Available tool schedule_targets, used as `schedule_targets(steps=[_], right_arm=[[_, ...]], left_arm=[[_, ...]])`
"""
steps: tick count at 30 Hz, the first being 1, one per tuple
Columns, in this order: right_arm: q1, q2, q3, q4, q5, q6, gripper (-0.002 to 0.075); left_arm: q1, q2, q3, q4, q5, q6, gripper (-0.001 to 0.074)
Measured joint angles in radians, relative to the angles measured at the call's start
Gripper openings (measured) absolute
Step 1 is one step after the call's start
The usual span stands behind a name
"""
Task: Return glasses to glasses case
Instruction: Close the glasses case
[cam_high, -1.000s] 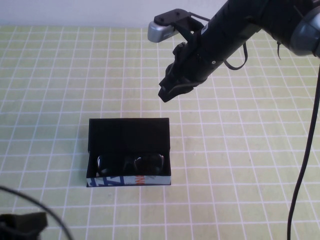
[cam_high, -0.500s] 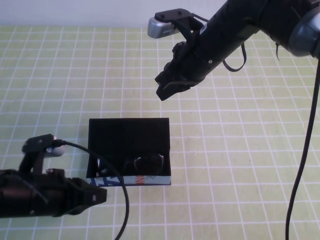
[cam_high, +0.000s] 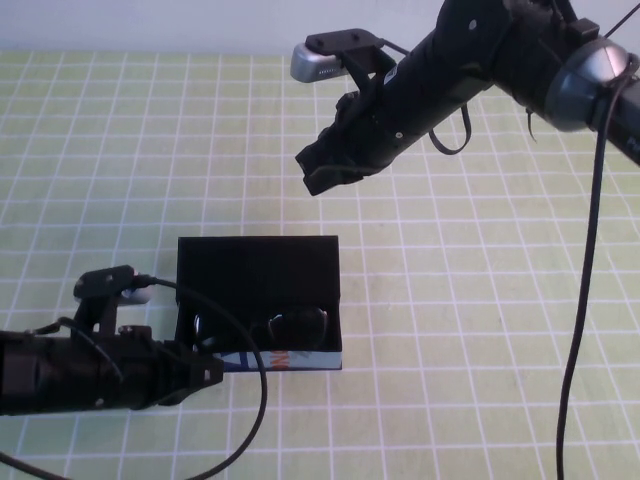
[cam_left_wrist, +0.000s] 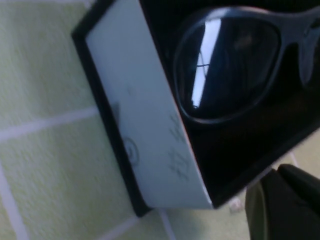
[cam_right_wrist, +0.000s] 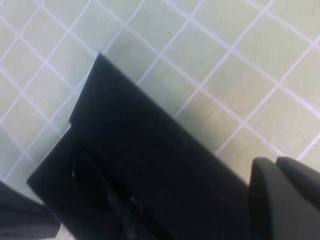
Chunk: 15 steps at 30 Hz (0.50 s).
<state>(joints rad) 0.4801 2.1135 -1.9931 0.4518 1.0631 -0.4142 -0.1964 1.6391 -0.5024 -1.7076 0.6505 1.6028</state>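
Note:
The glasses case (cam_high: 258, 262) lies open on the green checked mat, with its black lid folded back and its patterned blue front strip (cam_high: 270, 360) facing me. The black glasses (cam_high: 262, 326) rest inside the case, lenses up; one lens (cam_left_wrist: 230, 65) fills the left wrist view beside the case's pale side wall (cam_left_wrist: 145, 125). My left gripper (cam_high: 207, 370) lies low at the case's front left corner, fingers together, holding nothing. My right gripper (cam_high: 318, 178) hangs shut and empty in the air behind and above the case, whose lid (cam_right_wrist: 150, 150) shows below it.
The mat (cam_high: 480, 300) with its white grid lines stretches all round the case. A black cable (cam_high: 590, 300) hangs down at the right, and the left arm's cable (cam_high: 255, 400) loops in front of the case.
My left arm has come in from the bottom left and reached the case's front left corner. My right gripper has drifted slightly left and down, still shut.

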Motion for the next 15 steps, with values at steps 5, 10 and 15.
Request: schedule_targets(steps=[5, 10, 15], right_arm=[[0.0, 0.036, 0.0, 0.024, -0.077, 0.004, -0.0011], [-0.002, 0.093, 0.0, 0.045, -0.172, 0.004, -0.0011], [-0.006, 0.142, -0.005, 0.052, -0.172, 0.009, -0.0011]], left_arm=[[0.0, 0.02, -0.029, -0.002, -0.022, 0.008, -0.0002], [0.0, 0.05, -0.034, -0.004, -0.018, 0.011, -0.0002], [0.0, 0.064, -0.035, -0.004, 0.0, 0.011, -0.0002]])
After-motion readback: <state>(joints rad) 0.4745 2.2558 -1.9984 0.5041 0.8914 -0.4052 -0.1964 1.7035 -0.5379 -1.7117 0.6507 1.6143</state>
